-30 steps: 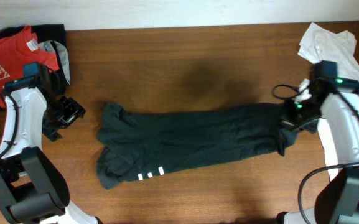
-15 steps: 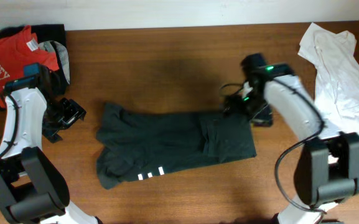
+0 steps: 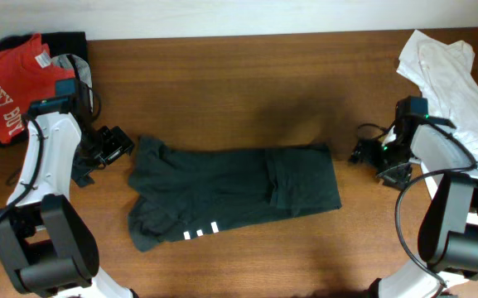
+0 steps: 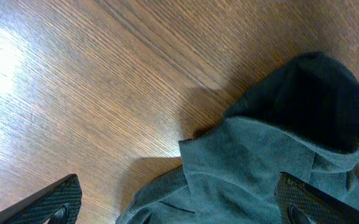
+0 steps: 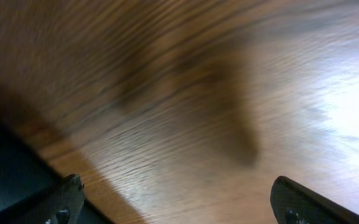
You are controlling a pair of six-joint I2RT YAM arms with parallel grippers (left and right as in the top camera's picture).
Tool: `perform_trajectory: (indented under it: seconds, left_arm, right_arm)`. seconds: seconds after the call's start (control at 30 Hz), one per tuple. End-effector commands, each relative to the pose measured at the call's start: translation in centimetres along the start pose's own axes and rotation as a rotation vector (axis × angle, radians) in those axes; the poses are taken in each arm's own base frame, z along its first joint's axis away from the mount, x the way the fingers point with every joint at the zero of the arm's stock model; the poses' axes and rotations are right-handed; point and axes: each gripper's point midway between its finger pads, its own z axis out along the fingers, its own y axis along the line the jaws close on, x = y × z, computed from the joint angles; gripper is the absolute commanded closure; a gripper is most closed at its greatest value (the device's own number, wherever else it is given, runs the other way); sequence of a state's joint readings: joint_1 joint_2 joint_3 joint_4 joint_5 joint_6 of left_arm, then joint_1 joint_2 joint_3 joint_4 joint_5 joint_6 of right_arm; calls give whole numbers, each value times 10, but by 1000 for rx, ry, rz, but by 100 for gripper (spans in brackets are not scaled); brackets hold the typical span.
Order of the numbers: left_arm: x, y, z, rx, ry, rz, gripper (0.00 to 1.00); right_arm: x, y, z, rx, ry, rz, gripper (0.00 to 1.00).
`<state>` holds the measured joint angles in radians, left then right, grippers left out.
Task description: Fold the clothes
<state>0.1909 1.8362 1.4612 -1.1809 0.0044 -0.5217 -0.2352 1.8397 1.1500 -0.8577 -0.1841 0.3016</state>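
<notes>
Midway along the bench (image 3: 222,74), the shirt (image 3: 230,197) is lying with its right end doubled over. Both hands are gaping empty. The left hand (image 3: 113,146), hanging by the shirt's left end, is holding still above the table. The right hand (image 3: 364,154) has backed off the fold toward the right edge, and the left has closed in.

T-shirt (image 3: 230,194) lies mid-way across the table (image 3: 247,66), its right part doubled over onto the middle. Left gripper (image 3: 115,146) sits just beside its left end, right gripper (image 3: 362,155) off to its right, apart. Clothes pile (image 3: 11,79) far-left corner, other shirt (image 3: 450,74) far-right.
</notes>
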Motion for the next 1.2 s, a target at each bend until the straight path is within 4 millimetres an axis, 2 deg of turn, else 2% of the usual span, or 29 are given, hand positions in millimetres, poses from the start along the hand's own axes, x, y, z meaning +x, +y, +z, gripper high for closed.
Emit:
perform_trajectory:
  seconds: [0.0, 0.4, 0.43, 0.5, 0.57, 0.63, 0.7, 0.73, 0.77, 0.8, 0.83, 0.93, 1.0, 1.07, 1.1, 1.17]
  left_arm:
    - [0, 1, -3, 1, -9, -2, 1]
    - [0, 1, -3, 2, -9, -2, 1]
    - [0, 1, -3, 2, -9, -2, 1]
    - [0, 1, -3, 2, -9, -2, 1]
    - [0, 1, -3, 2, -9, -2, 1]
    - [0, 1, -3, 2, -9, -2, 1]
    - [0, 1, -3, 1, -9, -2, 1]
    - [0, 1, -3, 2, -10, -2, 1]
    - [0, 1, -3, 2, -10, -2, 1]
    - [0, 1, -3, 2, -10, -2, 1]
    - [0, 1, -3, 2, -10, -2, 1]
    - [0, 1, -3, 1, -10, -2, 1]
    - [-1, 1, -3, 2, -11, -2, 1]
    - [-1, 1, -3, 3, -13, -2, 1]
    - [-1, 1, -3, 3, -13, -2, 1]
    - [-2, 0, -3, 6, -17, -2, 1]
  right_arm:
    - [23, 26, 11, -189, 74, -79, 1]
    - [37, 22, 17, -189, 115, -90, 1]
    - [41, 27, 16, -220, 130, -101, 1]
    - [49, 50, 12, -333, 145, -217, 1]
    - [55, 58, 16, -333, 151, -255, 1]
    - [71, 80, 24, -330, 164, -350, 0]
    - [84, 97, 28, -328, 180, -409, 11]
    - [91, 111, 31, -326, 178, -437, 43]
    - [92, 115, 32, -327, 175, -435, 54]
    - [92, 116, 32, -328, 172, -440, 84]
    - [87, 110, 32, -298, 165, -406, 96]
    - [59, 77, 13, -155, 140, -311, 96]
    - [37, 53, -13, -38, 105, -266, 96]
    - [21, 34, -53, 76, 60, -239, 96]
    - [20, 33, -68, 95, 47, -240, 96]
    - [23, 45, -100, 96, 27, -265, 96]
